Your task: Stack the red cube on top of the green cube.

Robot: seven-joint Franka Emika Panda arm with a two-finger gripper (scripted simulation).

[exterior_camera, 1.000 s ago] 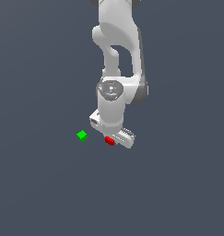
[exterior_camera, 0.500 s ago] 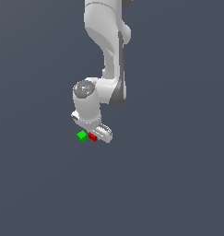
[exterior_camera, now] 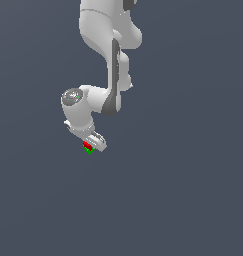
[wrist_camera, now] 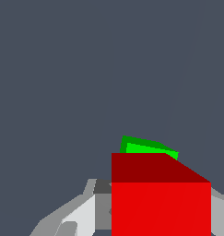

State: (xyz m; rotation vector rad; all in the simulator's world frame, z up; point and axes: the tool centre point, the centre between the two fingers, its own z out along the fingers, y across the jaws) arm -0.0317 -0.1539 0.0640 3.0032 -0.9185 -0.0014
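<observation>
The end effector (exterior_camera: 91,145) is gripping the red cube (wrist_camera: 161,207) and hovering it almost directly over the green cube (wrist_camera: 148,148), which is peeking out just beyond and below it.

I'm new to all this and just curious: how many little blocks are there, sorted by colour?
Red cube: 1, held between the arm's jaws.
Green cube: 1, showing just past the red one.
Total: 2 cubes.
</observation>
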